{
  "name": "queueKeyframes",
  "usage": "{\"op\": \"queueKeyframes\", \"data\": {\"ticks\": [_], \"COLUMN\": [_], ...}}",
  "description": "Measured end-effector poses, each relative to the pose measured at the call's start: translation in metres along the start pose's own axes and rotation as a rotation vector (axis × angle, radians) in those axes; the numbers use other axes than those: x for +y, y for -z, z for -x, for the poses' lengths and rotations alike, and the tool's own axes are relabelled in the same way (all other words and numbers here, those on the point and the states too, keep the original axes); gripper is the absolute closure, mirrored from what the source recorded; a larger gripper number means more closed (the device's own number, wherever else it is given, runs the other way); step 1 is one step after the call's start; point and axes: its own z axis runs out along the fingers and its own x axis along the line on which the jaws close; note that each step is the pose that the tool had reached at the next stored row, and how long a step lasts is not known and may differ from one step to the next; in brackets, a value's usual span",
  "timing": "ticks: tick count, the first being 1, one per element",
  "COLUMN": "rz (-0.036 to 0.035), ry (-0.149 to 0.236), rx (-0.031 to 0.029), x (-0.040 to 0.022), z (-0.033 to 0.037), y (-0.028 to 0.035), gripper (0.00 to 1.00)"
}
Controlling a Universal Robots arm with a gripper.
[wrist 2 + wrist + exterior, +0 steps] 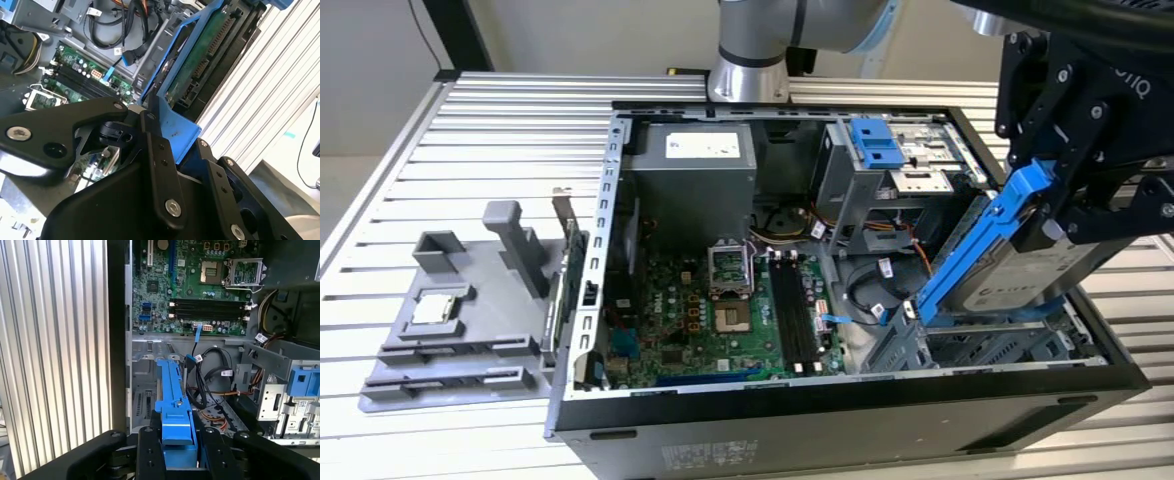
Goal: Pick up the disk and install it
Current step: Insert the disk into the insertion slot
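Observation:
The disk (1027,275) is a silver-grey drive with a white label in a blue rail bracket (981,245). It hangs tilted over the open computer case (854,400), above the drive bay (987,345) on the exterior view's right. My gripper (1074,215) is shut on it from above. In the second wrist view the disk's green underside (200,65) and blue bracket (175,125) sit between the black fingers (155,145). In the first wrist view the blue rail (172,400) runs out from the gripper (180,445) over the bay floor (150,385).
Inside the case lie the motherboard (707,310), a grey power supply (694,170), loose cables (881,290) and a drive cage with a blue latch piece (874,145). A grey fixture (454,330) with a small square silver chip (434,308) stands on the slatted table (494,140).

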Motion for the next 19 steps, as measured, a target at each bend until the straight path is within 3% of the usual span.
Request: {"op": "queueKeyframes", "data": {"ticks": [7, 19], "rz": [0.0000, 0.0000], "ry": [-0.001, -0.001], "rx": [0.0000, 0.0002], "x": [-0.0009, -0.0024], "z": [0.0048, 0.0050], "y": [-0.0048, -0.0102], "gripper": [1.00, 1.00]}}
